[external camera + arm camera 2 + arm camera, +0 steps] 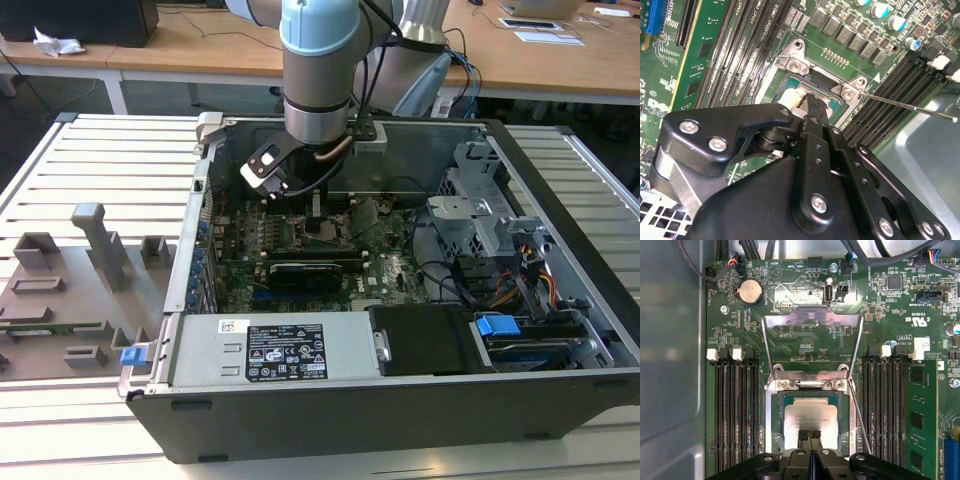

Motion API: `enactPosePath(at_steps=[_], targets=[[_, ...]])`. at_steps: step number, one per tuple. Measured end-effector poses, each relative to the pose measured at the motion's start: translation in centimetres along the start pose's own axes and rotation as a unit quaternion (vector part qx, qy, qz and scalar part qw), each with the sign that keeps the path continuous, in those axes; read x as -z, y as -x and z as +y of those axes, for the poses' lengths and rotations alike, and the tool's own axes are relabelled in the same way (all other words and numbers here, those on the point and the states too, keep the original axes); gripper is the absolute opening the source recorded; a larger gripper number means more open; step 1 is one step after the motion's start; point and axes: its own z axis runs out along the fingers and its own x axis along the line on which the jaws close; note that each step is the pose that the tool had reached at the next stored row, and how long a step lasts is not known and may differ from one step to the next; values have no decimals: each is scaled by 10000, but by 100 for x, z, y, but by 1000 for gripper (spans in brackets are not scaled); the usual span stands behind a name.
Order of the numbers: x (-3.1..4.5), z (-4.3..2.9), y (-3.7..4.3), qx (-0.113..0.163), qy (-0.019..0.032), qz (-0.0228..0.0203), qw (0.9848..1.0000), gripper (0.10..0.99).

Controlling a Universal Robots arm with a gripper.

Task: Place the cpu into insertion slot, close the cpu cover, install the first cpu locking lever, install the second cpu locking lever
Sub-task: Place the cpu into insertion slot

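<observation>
In the exterior view, a grey tray of holders point(60, 290) lies at the exterior view's left on the slatted table point(100, 140). Beside it stands the open computer case point(400, 412), and the arm point(318, 70) reaches down into it. A white printed label point(287, 355) sits on the long power supply point(200, 350) at the front.

In the first wrist view, black memory slots point(735, 405) run on either side of the socket point(781, 402). The chip point(810, 412) lies flat in the socket, silvery top up. The cover point(769, 347) is swung up off the socket, standing open.

The gripper point(809, 434) has its fingers pressed together with nothing between them. Its tips are at the chip's edge, and I cannot tell whether they touch it. A thin lever point(860, 417) slants away beside the socket. Further right, white board lettering point(919, 319) marks the green board.
</observation>
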Motion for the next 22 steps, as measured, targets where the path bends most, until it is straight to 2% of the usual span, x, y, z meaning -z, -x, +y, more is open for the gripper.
enactPosePath(at_steps=[3, 7, 10, 12, 14, 17, 22], targets=[[-9, 21, 1, 19, -7, -15, 10000, 106], [-19, 153, 0, 28, -28, -15, 10000, 106], [-1, 181, -5, 28, -22, -6, 10000, 106], [66, 182, -4, 28, -29, -15, 10000, 106], [184, 187, -9, 28, -28, -14, 10000, 106], [429, 197, -18, 28, -28, -14, 10000, 106], [649, 206, -27, 28, -29, -14, 10000, 106]])
